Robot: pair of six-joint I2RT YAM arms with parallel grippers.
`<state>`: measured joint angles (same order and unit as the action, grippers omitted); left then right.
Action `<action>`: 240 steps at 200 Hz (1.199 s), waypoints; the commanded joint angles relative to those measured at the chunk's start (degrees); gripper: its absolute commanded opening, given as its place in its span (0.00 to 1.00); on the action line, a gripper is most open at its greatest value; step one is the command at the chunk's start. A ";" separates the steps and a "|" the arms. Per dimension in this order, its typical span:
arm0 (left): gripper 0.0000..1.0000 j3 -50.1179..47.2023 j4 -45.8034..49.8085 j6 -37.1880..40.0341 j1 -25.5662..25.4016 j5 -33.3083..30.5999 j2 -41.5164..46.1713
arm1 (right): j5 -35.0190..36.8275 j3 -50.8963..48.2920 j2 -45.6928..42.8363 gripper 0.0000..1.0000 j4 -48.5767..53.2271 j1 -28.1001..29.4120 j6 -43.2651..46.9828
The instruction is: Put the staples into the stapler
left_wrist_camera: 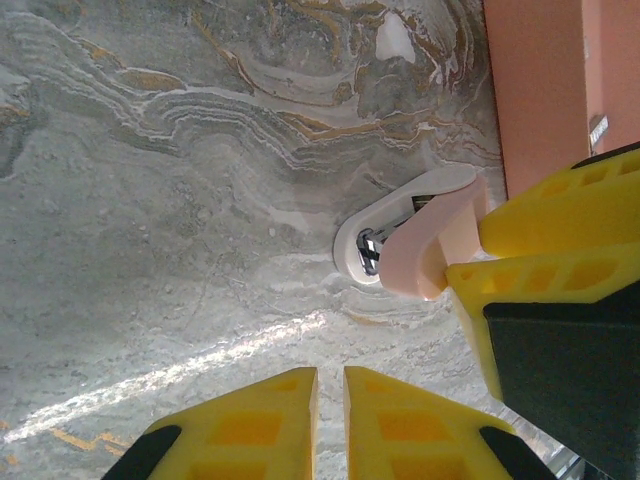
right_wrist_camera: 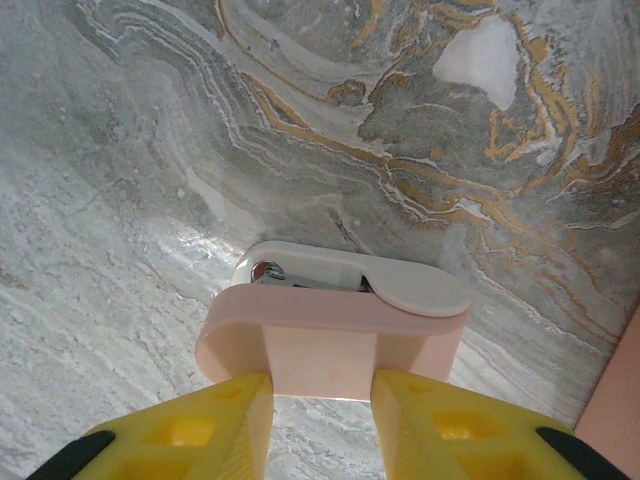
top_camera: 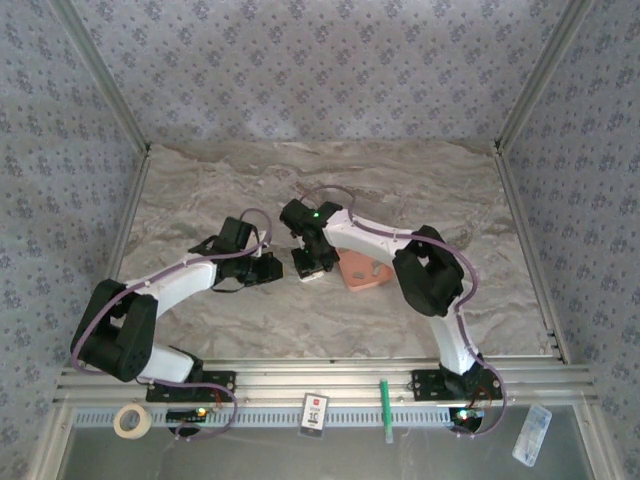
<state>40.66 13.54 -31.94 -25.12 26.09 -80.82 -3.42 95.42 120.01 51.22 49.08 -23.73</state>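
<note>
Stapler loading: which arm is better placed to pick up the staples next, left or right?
Left, probably. The right gripper is closed on the stapler and so is occupied. The left gripper is shut and holds nothing, with the salmon tray ahead in its wrist view.

Smooth matt plastic stapler [right_wrist_camera: 330, 340], glossy marbled table [right_wrist_camera: 120, 200]

One stapler [right_wrist_camera: 335, 340] and one salmon-pink tray [top_camera: 362, 270], with grey staple strips [left_wrist_camera: 598, 128] to be made out in it. Two grippers: left gripper [left_wrist_camera: 330, 378], right gripper [right_wrist_camera: 322, 380]. Along the table's [top_camera: 220, 180] near edge — one tape roll [top_camera: 131, 420], one card [top_camera: 315, 412], one green pen [top_camera: 384, 410], one clear bag [top_camera: 531, 435].
</note>
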 commanded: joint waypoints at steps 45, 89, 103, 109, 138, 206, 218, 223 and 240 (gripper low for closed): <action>0.16 -0.26 1.99 1.27 0.51 -0.45 3.36 | 7.32 1.60 6.94 0.34 9.42 2.50 -2.26; 0.16 -1.46 2.07 1.01 1.18 -0.57 5.01 | 7.85 3.42 7.70 0.34 10.35 3.34 -2.55; 0.16 -1.65 2.08 0.83 1.21 -0.50 5.32 | 8.17 4.25 7.21 0.35 10.88 3.56 -2.55; 0.16 -1.73 2.15 0.75 1.26 -0.51 5.53 | 8.40 4.64 6.80 0.36 11.27 3.56 -2.55; 0.18 -1.82 2.38 0.40 1.60 -0.93 6.80 | 8.17 5.83 2.73 0.40 11.21 3.36 -3.07; 0.18 -2.83 2.54 0.31 2.60 -0.86 8.47 | 1.13 5.49 -1.16 0.35 6.02 2.40 -4.31; 0.18 -3.03 2.52 0.39 2.62 -0.86 8.61 | 0.19 5.67 -0.65 0.33 5.42 2.34 -4.31; 0.18 -3.07 2.53 0.39 2.76 -0.82 8.68 | -0.17 5.69 -0.34 0.32 5.13 2.29 -4.26; 0.18 -3.05 2.48 0.46 2.90 -0.69 8.83 | -0.62 5.57 0.31 0.30 4.70 2.16 -4.31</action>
<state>38.02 15.31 -31.99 -22.85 25.61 -73.47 -1.72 101.16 119.98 56.58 51.72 -27.20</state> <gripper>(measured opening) 0.184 0.315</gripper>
